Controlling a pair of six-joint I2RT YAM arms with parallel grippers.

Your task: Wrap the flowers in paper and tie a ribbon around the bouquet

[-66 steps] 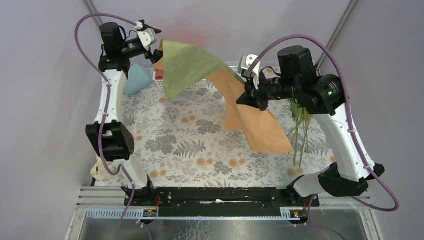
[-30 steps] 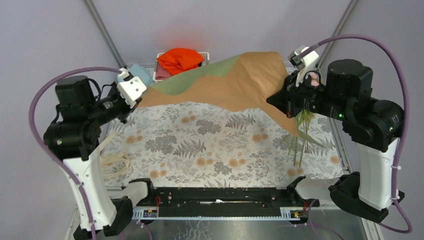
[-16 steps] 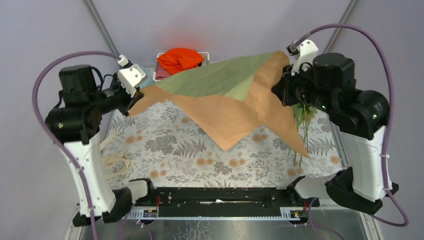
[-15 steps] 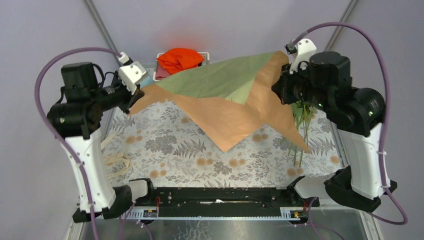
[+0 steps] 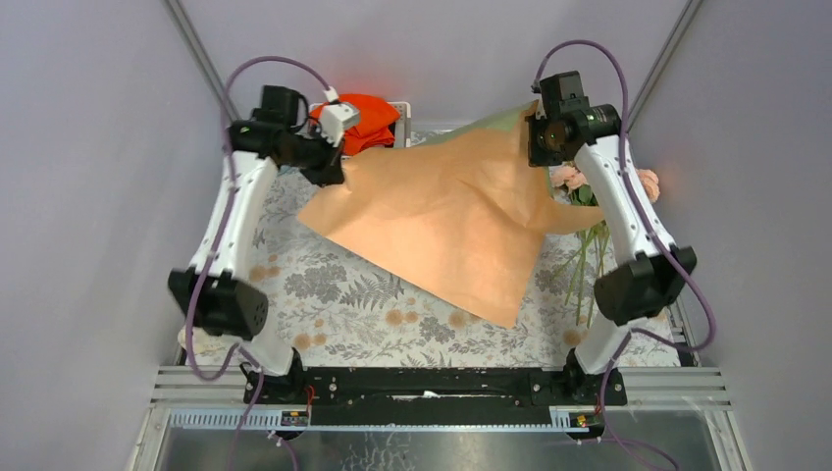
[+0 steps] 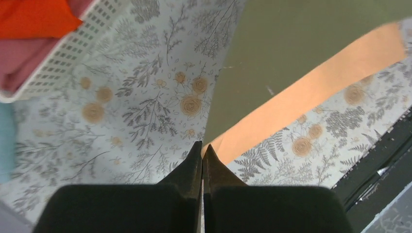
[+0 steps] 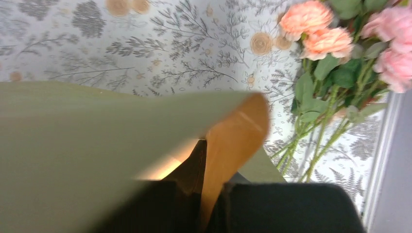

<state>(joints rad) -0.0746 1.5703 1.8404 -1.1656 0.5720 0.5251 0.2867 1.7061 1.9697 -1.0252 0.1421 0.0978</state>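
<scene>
The paper (image 5: pixel 446 221) hangs spread between both grippers over the far half of the table, peach face up. My left gripper (image 5: pixel 337 174) is shut on its far-left corner. In the left wrist view the gripper (image 6: pixel 202 147) pinches that corner, the paper (image 6: pixel 272 58) showing olive with a peach strip. My right gripper (image 5: pixel 538 147) is shut on the far-right corner. In the right wrist view the gripper (image 7: pixel 210 162) holds the curled peach tip of the paper (image 7: pixel 97 141). The flowers (image 5: pixel 587 196) lie along the right edge, also seen as flowers (image 7: pixel 330 34). The ribbon is mostly out of view.
A white basket (image 6: pixel 63 53) at the back holds a bright orange cloth (image 5: pixel 358 111) and a pink one. A light-blue cloth (image 6: pixel 4 141) lies beside it. The floral table cover (image 5: pixel 334 294) shows in front of the sheet. Frame posts rise at both back corners.
Both arms have moved lower over the table, carrying the paper with them. The sheet has turned peach face up and hangs lower. The pink blooms show now.
</scene>
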